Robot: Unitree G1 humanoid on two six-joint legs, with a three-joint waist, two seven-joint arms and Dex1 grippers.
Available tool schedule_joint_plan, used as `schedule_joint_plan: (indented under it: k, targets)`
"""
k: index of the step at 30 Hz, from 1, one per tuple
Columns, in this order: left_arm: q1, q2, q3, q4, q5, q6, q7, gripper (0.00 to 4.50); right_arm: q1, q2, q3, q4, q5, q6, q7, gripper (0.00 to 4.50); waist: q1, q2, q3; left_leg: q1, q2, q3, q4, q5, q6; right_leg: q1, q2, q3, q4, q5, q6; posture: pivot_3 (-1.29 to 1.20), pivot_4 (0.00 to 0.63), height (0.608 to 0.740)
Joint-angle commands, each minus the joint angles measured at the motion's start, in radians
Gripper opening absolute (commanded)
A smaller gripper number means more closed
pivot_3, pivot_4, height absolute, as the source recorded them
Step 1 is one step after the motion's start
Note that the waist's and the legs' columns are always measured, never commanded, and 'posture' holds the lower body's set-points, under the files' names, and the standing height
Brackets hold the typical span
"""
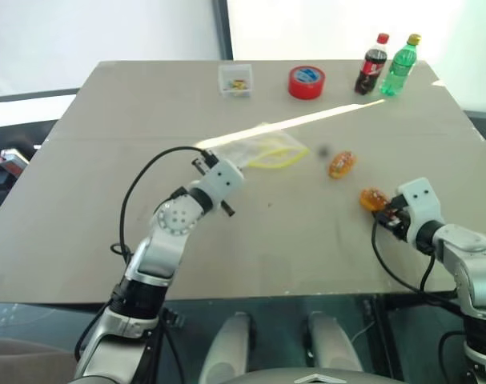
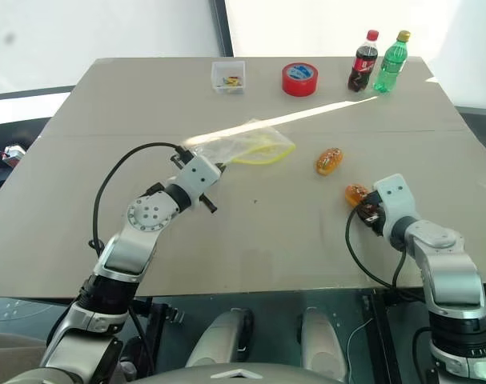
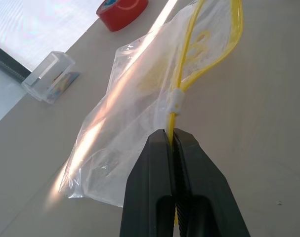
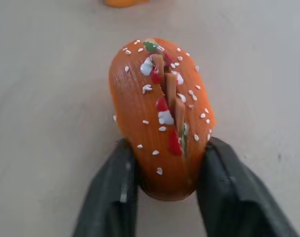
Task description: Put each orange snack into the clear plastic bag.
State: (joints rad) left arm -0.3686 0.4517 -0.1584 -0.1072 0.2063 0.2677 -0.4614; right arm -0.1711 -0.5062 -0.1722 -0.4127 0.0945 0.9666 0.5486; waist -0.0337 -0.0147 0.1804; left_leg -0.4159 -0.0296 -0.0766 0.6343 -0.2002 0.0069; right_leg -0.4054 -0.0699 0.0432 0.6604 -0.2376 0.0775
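The clear plastic bag [image 1: 263, 148] lies crinkled on the table's middle, its yellow seal strip curving to the right. My left gripper [image 3: 172, 136] is shut on that strip at the bag's near left corner [image 1: 204, 160]. One orange snack [image 1: 342, 164] rests on the table right of the bag. A second orange snack [image 4: 159, 113], speckled with white seeds, sits between the fingers of my right gripper [image 1: 387, 210], which are closing on it near the table's right front.
Along the far edge stand a small clear box [image 1: 235, 80], a red tape roll [image 1: 307, 82], a cola bottle [image 1: 371, 66] and a green bottle [image 1: 399, 67]. The grey table [image 1: 82, 200] stretches bare on the left and in front.
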Motion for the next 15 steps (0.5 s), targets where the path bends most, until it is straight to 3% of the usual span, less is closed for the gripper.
schedule_joint_plan:
  k: [1, 7, 15]
  targets:
    - [0.007, 0.002, 0.014, -0.044, -0.002, -0.014, 0.008, 0.0, -0.032, -0.016, 0.0, -0.023, 0.033, -0.056, 0.007, 0.1, 0.0, 0.0, 0.0, 0.0, 0.0, 0.0, 0.0, 0.0, 0.0, 0.0, 0.0, 0.0, 0.0, 0.0, 0.0, 0.0, 0.15, 0.74]
    - [0.009, -0.003, 0.01, -0.043, 0.0, -0.013, 0.01, 0.0, -0.073, -0.013, 0.067, -0.099, 0.15, -0.034, 0.085, 0.04, -0.001, 0.0, 0.0, 0.0, 0.0, 0.0, 0.0, 0.0, 0.0, 0.0, 0.0, 0.0, 0.0, 0.0, 0.0, 0.0, 0.15, 0.74]
    - [-0.013, -0.016, -0.022, -0.05, -0.006, -0.068, -0.018, 0.0, -0.238, 0.057, 0.267, 0.056, 0.099, -0.059, 0.003, 0.04, -0.001, 0.0, 0.0, 0.0, 0.0, -0.001, 0.001, 0.0, 0.0, 0.0, 0.0, -0.001, 0.0, 0.0, 0.0, 0.0, 0.15, 0.74]
